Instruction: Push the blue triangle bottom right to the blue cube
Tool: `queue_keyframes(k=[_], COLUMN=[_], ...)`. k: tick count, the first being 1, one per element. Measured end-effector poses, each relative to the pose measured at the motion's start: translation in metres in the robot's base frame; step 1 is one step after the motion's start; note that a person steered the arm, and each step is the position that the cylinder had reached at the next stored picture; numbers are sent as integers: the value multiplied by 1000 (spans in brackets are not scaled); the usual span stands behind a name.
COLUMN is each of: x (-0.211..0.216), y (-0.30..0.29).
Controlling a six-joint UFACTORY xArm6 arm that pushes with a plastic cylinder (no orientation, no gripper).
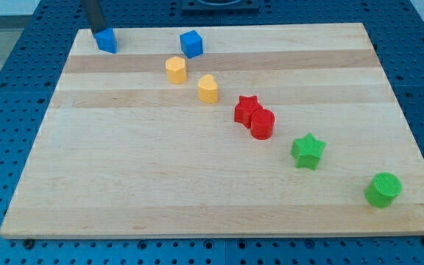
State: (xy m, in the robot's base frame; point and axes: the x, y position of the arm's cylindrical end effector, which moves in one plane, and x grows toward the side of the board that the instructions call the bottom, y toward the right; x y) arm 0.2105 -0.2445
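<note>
The blue triangle (107,40) sits near the board's top left corner. My tip (96,30) is right at its upper left edge, touching or nearly touching it. The blue cube (191,43) stands to the triangle's right, near the view's top, well apart from it.
A yellow block (176,70) and a yellow heart-like block (208,88) lie below the cube. A red star (246,108) touches a red cylinder (262,124) at mid-board. A green star (308,151) and a green cylinder (383,190) lie at the lower right of the wooden board (124,184).
</note>
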Motion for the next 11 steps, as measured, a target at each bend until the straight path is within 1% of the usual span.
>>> queue_keyframes(k=[1,2,4,5,7,8,11], x=[1,11,22,34,64,70,70], y=[-4,-4,5,18,25,35,172])
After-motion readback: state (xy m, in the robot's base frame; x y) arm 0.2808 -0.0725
